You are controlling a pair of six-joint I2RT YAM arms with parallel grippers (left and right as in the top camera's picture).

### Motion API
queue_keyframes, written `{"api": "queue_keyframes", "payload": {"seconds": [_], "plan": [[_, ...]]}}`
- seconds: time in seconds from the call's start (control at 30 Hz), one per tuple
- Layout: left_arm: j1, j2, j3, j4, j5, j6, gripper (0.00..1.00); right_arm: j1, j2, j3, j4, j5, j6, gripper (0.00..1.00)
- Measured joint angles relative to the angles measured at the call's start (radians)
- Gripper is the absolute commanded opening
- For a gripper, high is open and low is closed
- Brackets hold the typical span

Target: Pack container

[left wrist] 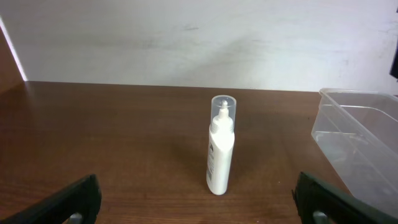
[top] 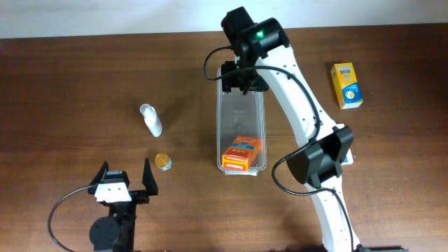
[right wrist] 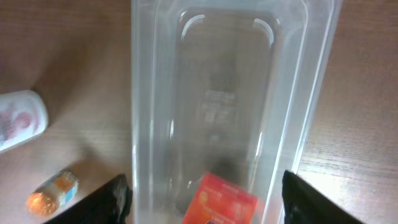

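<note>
The clear plastic container point(top: 241, 119) lies lengthwise at the table's middle; an orange box point(top: 241, 152) rests in its near end. My right gripper point(top: 241, 77) hovers open and empty over the container's far end. In the right wrist view the container point(right wrist: 217, 93) fills the frame, with the orange box point(right wrist: 221, 202) low between the fingers point(right wrist: 202, 199). My left gripper point(top: 126, 180) is open and empty at the front left. Its view shows a white bottle point(left wrist: 221, 146) upright ahead of the fingers point(left wrist: 199, 202) and the container's corner point(left wrist: 360, 137) at right.
The white bottle point(top: 150, 119) stands left of the container, and a small gold-lidded jar point(top: 162, 162) sits near its front. A yellow box point(top: 346, 85) lies at the far right. The right wrist view also shows the bottle point(right wrist: 18, 118) and jar point(right wrist: 53, 193).
</note>
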Motion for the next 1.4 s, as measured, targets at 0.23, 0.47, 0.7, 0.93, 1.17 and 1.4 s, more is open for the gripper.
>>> {"api": "queue_keyframes", "payload": {"seconds": [0.23,0.47,0.7,0.93,1.17,1.4], "plan": [[0.000,0.000,0.000,0.000,0.000,0.000,1.00,-0.051,-0.056,0.136,-0.092,-0.208,0.039,0.54],[0.000,0.000,0.000,0.000,0.000,0.000,0.99,-0.054,-0.198,0.152,-0.092,-0.280,0.060,0.51],[0.000,0.000,0.000,0.000,0.000,0.000,0.99,-0.024,-0.249,0.157,-0.092,-0.258,0.073,0.60],[0.000,0.000,0.000,0.000,0.000,0.000,0.99,-0.024,-0.266,0.130,-0.092,-0.157,0.076,0.92],[0.000,0.000,0.000,0.000,0.000,0.000,0.99,-0.024,-0.267,0.098,-0.092,0.017,-0.037,0.99],[0.000,0.000,0.000,0.000,0.000,0.000,0.99,-0.026,-0.268,0.098,-0.092,-0.040,-0.138,0.84]]}}
